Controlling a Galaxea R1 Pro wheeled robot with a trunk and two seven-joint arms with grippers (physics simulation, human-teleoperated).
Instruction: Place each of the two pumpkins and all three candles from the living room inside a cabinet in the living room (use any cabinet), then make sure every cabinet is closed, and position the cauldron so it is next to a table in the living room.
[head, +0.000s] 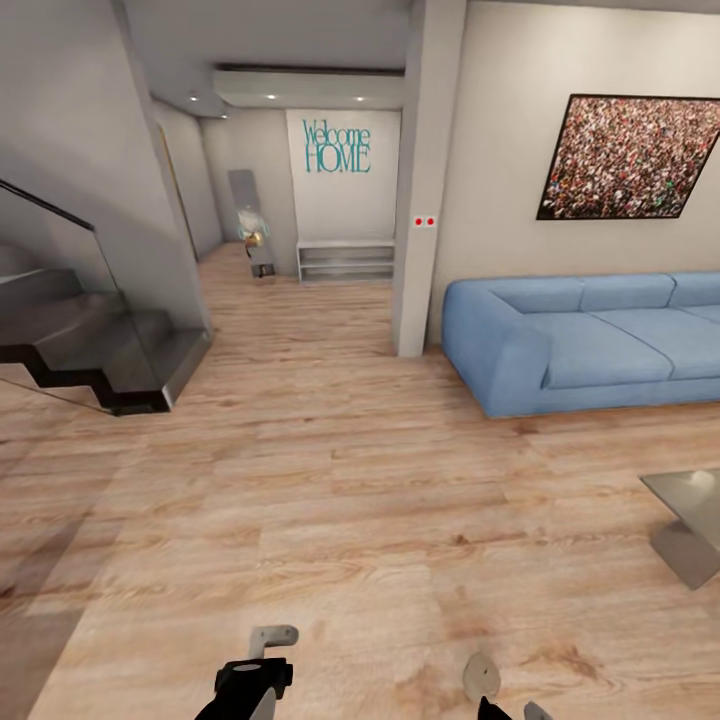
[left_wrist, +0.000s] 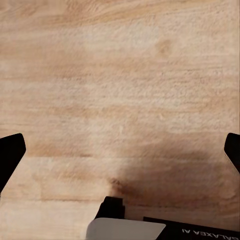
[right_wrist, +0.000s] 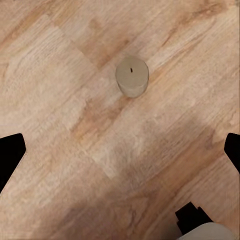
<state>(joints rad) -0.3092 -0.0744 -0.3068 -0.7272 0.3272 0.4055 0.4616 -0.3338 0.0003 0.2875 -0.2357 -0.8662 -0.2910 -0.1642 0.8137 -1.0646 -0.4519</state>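
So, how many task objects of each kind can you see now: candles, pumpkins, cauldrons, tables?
candles: 1, standing on the floor
pumpkins: 0
cauldrons: 0
tables: 1, only a corner in the head view
Total: 2

1 candle (right_wrist: 132, 75), 1 table (head: 585, 340)

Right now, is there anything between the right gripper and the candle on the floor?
Nothing visible. In the right wrist view the candle stands upright on bare wood floor, with the right gripper open above it and only planks between the fingertips and the candle. The head view shows the same candle standing alone.
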